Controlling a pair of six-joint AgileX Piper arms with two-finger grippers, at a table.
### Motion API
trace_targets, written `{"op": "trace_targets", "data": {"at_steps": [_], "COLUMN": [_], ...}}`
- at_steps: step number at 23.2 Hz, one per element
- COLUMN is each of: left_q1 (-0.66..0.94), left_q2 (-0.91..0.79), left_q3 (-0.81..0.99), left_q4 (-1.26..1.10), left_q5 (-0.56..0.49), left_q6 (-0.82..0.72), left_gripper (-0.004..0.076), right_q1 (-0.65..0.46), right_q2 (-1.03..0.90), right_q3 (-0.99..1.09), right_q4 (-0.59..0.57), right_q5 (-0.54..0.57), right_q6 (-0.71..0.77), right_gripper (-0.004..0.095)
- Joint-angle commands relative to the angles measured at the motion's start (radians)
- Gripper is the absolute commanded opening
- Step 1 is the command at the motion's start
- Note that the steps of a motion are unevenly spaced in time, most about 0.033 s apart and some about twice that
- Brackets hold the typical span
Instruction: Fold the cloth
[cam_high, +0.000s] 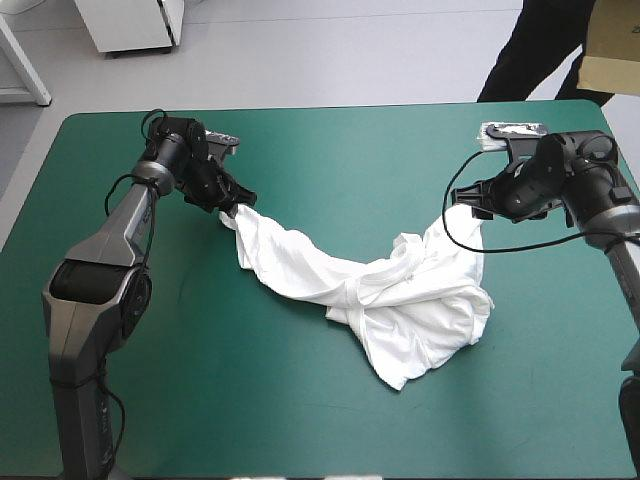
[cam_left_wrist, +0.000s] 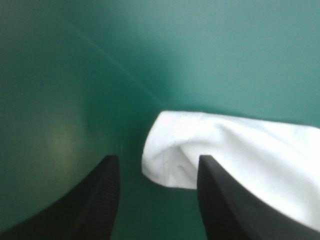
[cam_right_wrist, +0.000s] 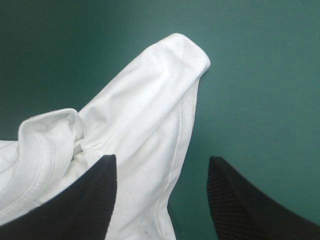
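T-shirt (cam_high: 390, 290) slack, ends on the table below parted fingers of left gripper (cam_left_wrist: 159, 159), right gripper (cam_right_wrist: 161, 159) (neither gripping).

We see the left arm (cam_high: 100, 270) rise from 7 o'clock toward 11 in the high view. Its wrist is bent so the left gripper (cam_high: 232, 203) points to 4 o'clock, and its fingers (cam_left_wrist: 107, 192) stand well apart. The right arm (cam_high: 610, 215) comes in at 4 o'clock and climbs to 2. There the right gripper (cam_high: 462, 195) points to 9 o'clock, and we find its fingers (cam_right_wrist: 237, 197) parted too.
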Motion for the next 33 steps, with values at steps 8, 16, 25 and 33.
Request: {"op": "trace_targets", "data": {"at_steps": [8,16,25,33], "left_q1": [-0.002,-0.002,-0.002,-0.002], "left_q2": [0.014,0.015,0.015,0.015], "left_q3": [-0.030,-0.030,-0.030,-0.030], "left_q4": [-0.055,-0.060,-0.105,-0.108], "left_q5": [-0.039,-0.036,-0.032,-0.021], "left_q6": [-0.002,0.024,0.024,0.024], "left_gripper": [0.0319,-0.0022,-0.0022,-0.0022], "right_q1": [-0.009,0.000,0.328,0.503], "right_q2": [-0.044,-0.070,-0.260,-0.296], "right_q3": [-0.034,-0.031,0.196,0.404], "right_q4": [0.002,0.089,0.025,0.053], "right_q5": [-0.034,0.025,0.122,0.049], "right_q6": [0.000,-0.010,0.055,0.139], "right_gripper": [0.0509,0.0510,0.0509,0.0465]}}
